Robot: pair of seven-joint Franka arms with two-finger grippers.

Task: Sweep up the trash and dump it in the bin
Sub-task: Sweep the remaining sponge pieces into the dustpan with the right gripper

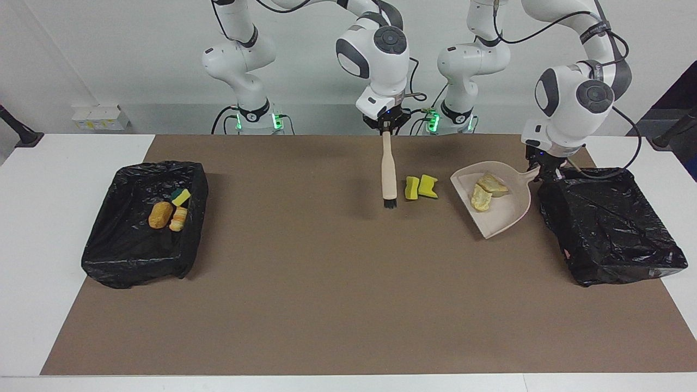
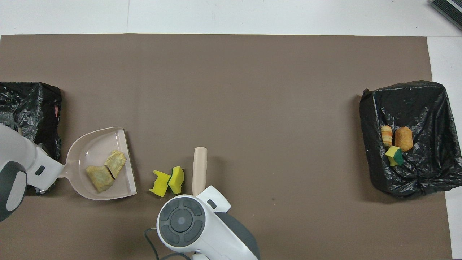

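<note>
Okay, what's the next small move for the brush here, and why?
Probably the right gripper should push the brush sideways toward the dustpan. The two sponge pieces lie on the mat between the bristles and the pan's open mouth, which the left gripper holds by the handle.

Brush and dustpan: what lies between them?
Two yellow sponge chunks lie on the mat between brush and dustpan, side by side, outside the pan. Both views show it.
</note>
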